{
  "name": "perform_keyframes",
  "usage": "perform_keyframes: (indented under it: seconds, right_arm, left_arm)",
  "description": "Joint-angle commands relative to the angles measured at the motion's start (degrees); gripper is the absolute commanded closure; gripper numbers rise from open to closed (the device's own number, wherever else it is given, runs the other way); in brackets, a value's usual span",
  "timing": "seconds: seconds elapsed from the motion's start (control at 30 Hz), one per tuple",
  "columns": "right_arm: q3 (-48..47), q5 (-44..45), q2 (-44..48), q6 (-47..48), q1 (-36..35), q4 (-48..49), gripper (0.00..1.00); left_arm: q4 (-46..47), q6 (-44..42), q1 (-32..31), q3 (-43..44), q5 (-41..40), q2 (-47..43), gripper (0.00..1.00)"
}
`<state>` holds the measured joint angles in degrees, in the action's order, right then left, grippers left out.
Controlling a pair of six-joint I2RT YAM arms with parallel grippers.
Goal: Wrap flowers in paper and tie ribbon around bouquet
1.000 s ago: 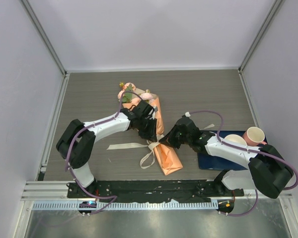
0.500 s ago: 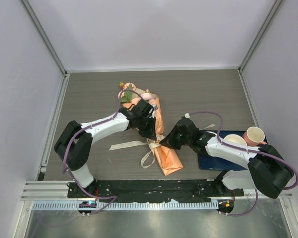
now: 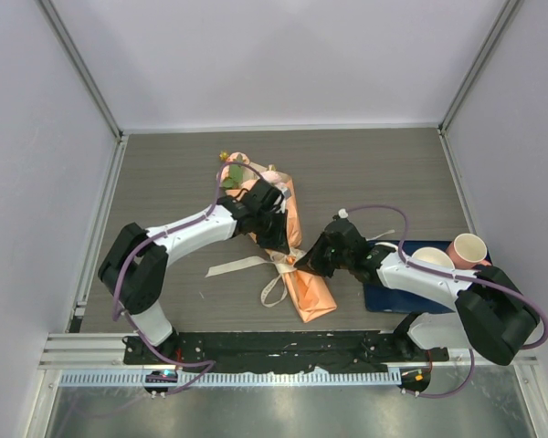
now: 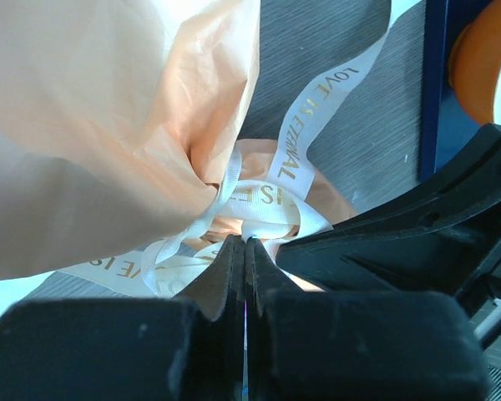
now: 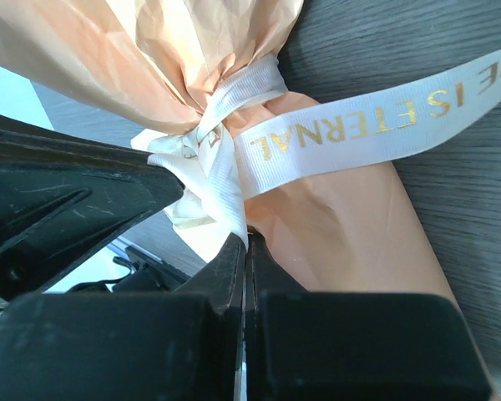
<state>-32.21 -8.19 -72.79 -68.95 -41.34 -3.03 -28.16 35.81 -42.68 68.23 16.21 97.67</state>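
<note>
The bouquet lies slanted in mid-table, wrapped in the orange paper (image 3: pixel 309 290), with the pink flowers (image 3: pixel 244 172) at its far end. The cream ribbon (image 3: pixel 234 267) is knotted round its middle, and its tails trail left and toward the near edge. My left gripper (image 3: pixel 283 247) is at the knot from the far-left side. In the left wrist view its gripper (image 4: pixel 246 241) is shut on a strand of the ribbon (image 4: pixel 305 125) beside the paper (image 4: pixel 108 109). My right gripper (image 3: pixel 303 263) meets the knot from the right. Its wrist view shows the gripper (image 5: pixel 245 238) shut on the ribbon (image 5: pixel 359 129) against the paper (image 5: pixel 351 225).
A dark blue mat (image 3: pixel 390 298) lies at the near right under my right arm, with a white cup (image 3: pixel 431 258) and a pink cup (image 3: pixel 467 247) on it. Grey walls and metal rails enclose the table on three sides.
My left gripper has closed onto the ribbon at the knot. Both grippers and the ribbon's left tail have barely moved.
</note>
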Motion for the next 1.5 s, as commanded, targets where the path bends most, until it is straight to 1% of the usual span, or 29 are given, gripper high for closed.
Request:
perform_keyframes:
  seconds: [0.0,0.03,0.1,0.13,0.17,0.23,0.27,0.33,0.37,0.4,0.53,0.67,0.73,0.83,0.87,0.9,0.97,1.07,1.2,1.27,1.33,1.4,1.47]
  right_arm:
    - [-1.45,-0.17,0.54,8.45,0.3,0.04,0.99]
    - [-1.89,-0.25,1.07,13.79,0.3,0.13,0.92]
    - [-3.56,-1.65,2.91,18.74,0.82,-0.48,0.82]
    - [-4.44,-1.31,3.7,21.63,1.17,-1.53,0.76]
    - [-6.36,-1.05,4.32,26.62,1.26,-2.59,0.72]
    - [-8.48,-1.13,5.56,32.62,1.53,-5.49,0.63]
    - [-10.49,-0.35,5.82,37.7,1.61,-6.89,0.6]
    - [-11.47,0.36,6.26,41.51,1.62,-7.61,0.51]
    - [-12.0,-0.07,6.35,43.35,1.53,-7.52,0.5]
    - [-11.74,-0.77,6.78,45.81,1.61,-4.91,0.46]
    - [-10.69,-0.96,6.26,50.04,1.62,0.29,0.41]
    - [-10.86,-2.01,3.03,56.28,1.62,4.5,0.4]
    - [-11.12,-1.22,1.87,58.56,1.62,6.01,0.41]
    - [-13.31,-2.27,0.11,60.67,1.7,7.33,0.41]
    - [-14.19,-2.45,-1.98,60.86,1.62,6.99,0.41]
    - [-14.9,-2.36,-2.96,60.77,1.62,5.68,0.47]
    - [-15.17,-3.23,-4.28,59.55,1.62,4.79,0.53]
    - [-11.04,-3.77,-2.45,55.52,1.62,8.73,0.56]
    - [-8.76,-5.96,-1.21,51.55,1.62,7.95,0.61]
    - [-6.56,-7.19,-0.34,50.23,1.62,7.86,0.62]
    - [-3.67,-7.98,0.98,47.68,1.62,10.22,0.62]
    - [-3.21,-7.64,1.08,46.63,1.62,10.32,0.62]
    - [-4.96,-6.68,0.64,46.97,1.7,7.7,0.62]
  left_arm:
    - [2.5,1.45,0.14,2.44,1.01,-2.83,1.0]
    - [3.11,1.8,0.4,2.61,1.98,-2.66,1.0]
    - [3.03,2.33,0.57,3.14,3.04,-1.79,1.0]
    - [2.85,2.51,1.01,3.31,3.65,-1.43,1.0]
    - [2.85,2.68,1.36,3.4,4.96,-1.17,1.0]
    - [3.2,3.47,2.15,3.58,5.94,-0.81,1.0]
    - [3.55,3.91,2.51,3.41,6.9,-0.81,1.0]
    - [4.69,5.05,3.56,3.14,7.87,-0.9,1.0]
    - [4.78,5.4,3.91,3.31,8.4,-0.81,1.0]
    - [4.96,6.02,4.18,3.32,9.36,-0.81,1.0]
    - [4.61,6.9,5.76,3.84,10.16,0.32,1.0]
    - [6.01,8.75,7.43,3.67,12.7,1.73,1.0]
    - [6.45,9.01,7.61,3.76,13.76,2.26,1.0]
    - [6.71,9.01,7.69,3.76,13.85,2.35,1.0]
    - [6.8,9.19,7.7,3.67,13.68,2.35,1.0]
    - [6.98,9.45,7.78,3.67,13.59,2.18,1.0]
    - [7.07,9.54,7.96,3.76,13.06,2.0,1.0]
    - [6.19,9.45,8.4,3.84,12.54,1.82,1.0]
    - [5.31,9.36,9.1,3.84,12.53,1.91,1.0]
    - [5.31,9.28,9.28,3.93,12.1,1.91,1.0]
    - [5.66,9.45,9.54,3.93,12.35,2.17,1.0]
    - [5.92,9.45,9.54,4.19,12.97,2.35,1.0]
    - [6.1,9.54,9.63,4.46,13.59,2.62,1.0]
